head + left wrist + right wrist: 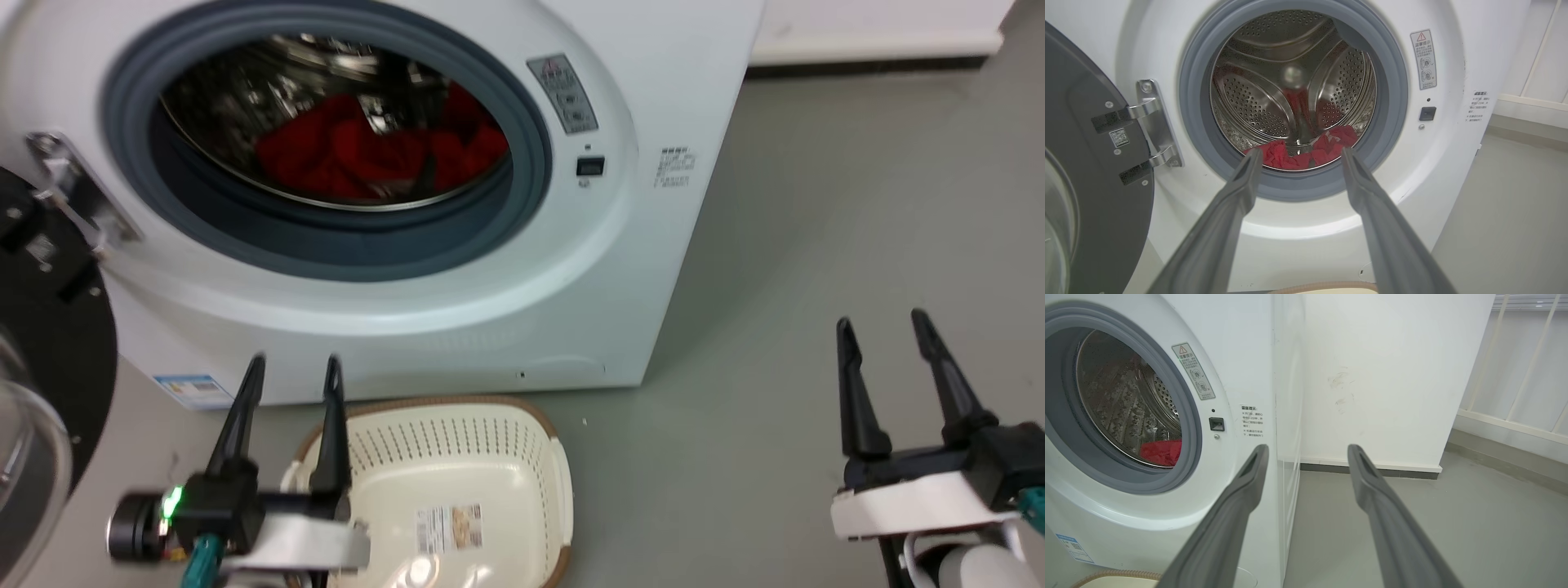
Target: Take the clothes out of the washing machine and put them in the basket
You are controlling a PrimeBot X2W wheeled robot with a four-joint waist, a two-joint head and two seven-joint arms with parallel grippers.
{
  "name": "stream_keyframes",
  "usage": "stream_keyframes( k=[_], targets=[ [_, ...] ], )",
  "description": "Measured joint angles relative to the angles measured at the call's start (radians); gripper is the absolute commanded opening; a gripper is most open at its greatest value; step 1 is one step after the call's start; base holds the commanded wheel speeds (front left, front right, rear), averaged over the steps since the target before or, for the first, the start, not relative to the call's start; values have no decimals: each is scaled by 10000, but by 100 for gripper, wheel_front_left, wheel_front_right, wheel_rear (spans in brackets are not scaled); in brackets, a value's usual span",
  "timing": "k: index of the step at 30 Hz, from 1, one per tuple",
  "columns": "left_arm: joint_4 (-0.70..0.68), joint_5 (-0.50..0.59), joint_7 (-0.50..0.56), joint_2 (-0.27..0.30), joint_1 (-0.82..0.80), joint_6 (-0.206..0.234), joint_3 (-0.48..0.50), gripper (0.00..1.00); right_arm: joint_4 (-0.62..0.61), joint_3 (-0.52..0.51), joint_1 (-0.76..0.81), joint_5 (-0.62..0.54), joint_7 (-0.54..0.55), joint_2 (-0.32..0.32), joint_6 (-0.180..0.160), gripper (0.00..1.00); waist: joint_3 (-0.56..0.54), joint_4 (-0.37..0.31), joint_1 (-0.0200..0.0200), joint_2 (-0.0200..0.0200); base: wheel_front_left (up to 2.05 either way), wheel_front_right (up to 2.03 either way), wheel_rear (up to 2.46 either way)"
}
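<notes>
The washing machine (522,310) is standing with its door (49,351) hanging open at nine o'clock. The clothes (351,155) are lying heaped at the drum's six o'clock. The basket (457,441) is sitting on the floor (816,245) just before the machine. The left end effector (295,361) is hovering released over the basket's nine o'clock rim. The right end effector (881,318) is hovering released at the machine's four o'clock.

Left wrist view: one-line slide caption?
Open left gripper aimed at the washing machine, red clothes low in the drum, door open at left.
</notes>
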Motion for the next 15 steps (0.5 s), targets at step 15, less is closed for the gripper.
stream_keyframes(
  k=[15],
  targets=[
    [3001,405,0,2188,-6164,-840,362,100,-635,-44,-1930,453,0,-10,0,100,3923,-652,2,0,0,0,0]
  ],
)
